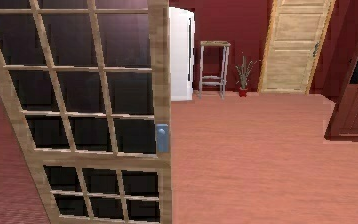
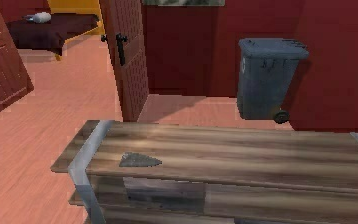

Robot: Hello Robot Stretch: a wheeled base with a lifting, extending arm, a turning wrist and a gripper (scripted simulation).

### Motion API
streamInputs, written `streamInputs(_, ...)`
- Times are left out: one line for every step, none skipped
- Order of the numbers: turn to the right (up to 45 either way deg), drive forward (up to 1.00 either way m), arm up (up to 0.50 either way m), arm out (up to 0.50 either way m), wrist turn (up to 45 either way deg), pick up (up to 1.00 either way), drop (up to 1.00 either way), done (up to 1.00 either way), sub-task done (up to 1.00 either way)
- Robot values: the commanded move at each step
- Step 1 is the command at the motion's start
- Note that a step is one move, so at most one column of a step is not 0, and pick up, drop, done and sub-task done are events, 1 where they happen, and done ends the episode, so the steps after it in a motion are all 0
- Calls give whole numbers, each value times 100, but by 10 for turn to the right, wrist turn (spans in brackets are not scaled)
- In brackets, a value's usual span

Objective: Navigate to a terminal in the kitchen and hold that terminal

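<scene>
- A glazed door (image 1: 82, 110) with a wooden frame and dark panes is seen near on the forward view's left, and much of the room beyond is hidden by it
- Past its edge, a tall white appliance (image 1: 181, 55), perhaps a fridge, is set against the far red wall, with a metal-legged stool (image 1: 214, 65) just beside it on the right, then a potted plant (image 1: 245, 75) and a pale wooden door (image 1: 295, 45)
- A dark red door (image 1: 352, 85) is seen near the forward view's right edge
- In the arm side view a wooden table (image 2: 247, 150) is seen near, and a small flat grey thing (image 2: 139, 158) lies on its left part; whether this is the terminal cannot be told, so the terminal's place is not settled from these views
- Beyond the table a grey wheeled bin (image 2: 270, 78) is stood against the far red wall, and a bed (image 2: 52, 30) is glimpsed far left past an open wooden door (image 2: 127, 55)
- The state of the gripper's jaws cannot be told
- The task is judged to be in its navigating part: the terminal is not yet identified with certainty, and approaching and holding it are judged to be left
</scene>
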Motion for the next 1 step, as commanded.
streamInputs(0,0,28,0,0,0,0,0,0)
